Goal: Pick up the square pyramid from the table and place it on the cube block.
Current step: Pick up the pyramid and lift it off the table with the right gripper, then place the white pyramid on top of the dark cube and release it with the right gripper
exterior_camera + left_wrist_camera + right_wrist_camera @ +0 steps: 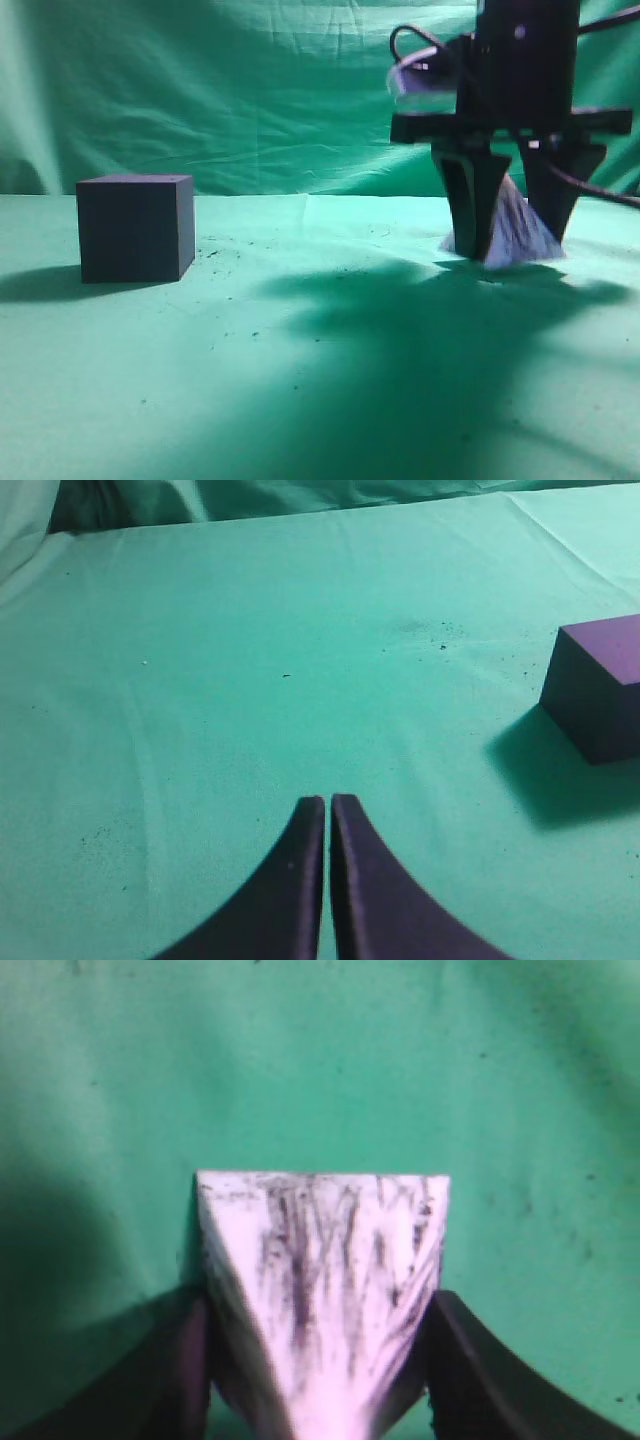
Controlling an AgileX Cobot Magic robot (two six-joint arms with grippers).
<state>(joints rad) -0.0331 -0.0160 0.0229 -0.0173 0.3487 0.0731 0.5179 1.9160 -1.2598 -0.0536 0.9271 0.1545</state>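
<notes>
Green speckled cloth covers the table (330, 380). The right gripper (514, 240) stands upright over it, its two dark fingers (472, 205) reaching down on either side of the small white-lilac square pyramid with dark purple marbled streaks (520, 232). In the right wrist view the pyramid (320, 1290) fills the space between the fingers (500, 1380), both pressed against its sloping sides, so the grasp looks closed on it; the pyramid appears to rest on the cloth, though the exterior view is too dim there to be sure. The left gripper (328, 805) hangs above the cloth with its fingers clenched together on nothing. The matte dark purple-black cube block (600, 685) sits ahead and to the right of those fingers, well apart from the pyramid (135, 228).
</notes>
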